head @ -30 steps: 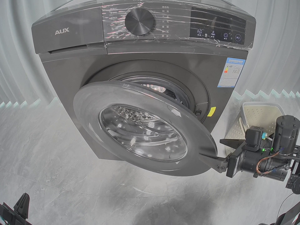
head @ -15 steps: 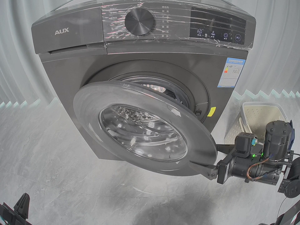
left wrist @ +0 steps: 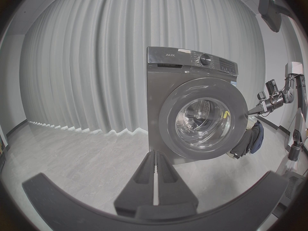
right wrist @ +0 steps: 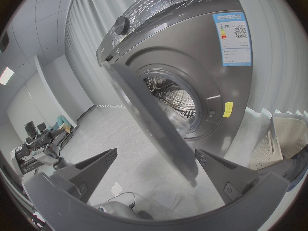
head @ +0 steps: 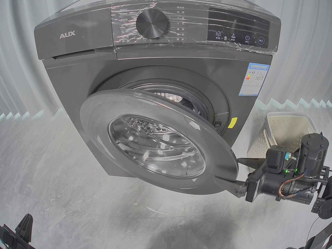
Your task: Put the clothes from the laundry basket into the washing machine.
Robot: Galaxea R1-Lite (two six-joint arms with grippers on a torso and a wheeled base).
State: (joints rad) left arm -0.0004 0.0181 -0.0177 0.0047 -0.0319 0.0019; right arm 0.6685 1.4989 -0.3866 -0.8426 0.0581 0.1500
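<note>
Astride the round glass-centred door gapes the right hand.

Half-open door screens drum mouth; narrow gap at latch side; floor at left open.

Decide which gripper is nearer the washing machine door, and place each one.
Right. The right gripper is open around the free edge of the door, one finger each side. The left gripper is shut, low on the robot's left, well away from the door.
</note>
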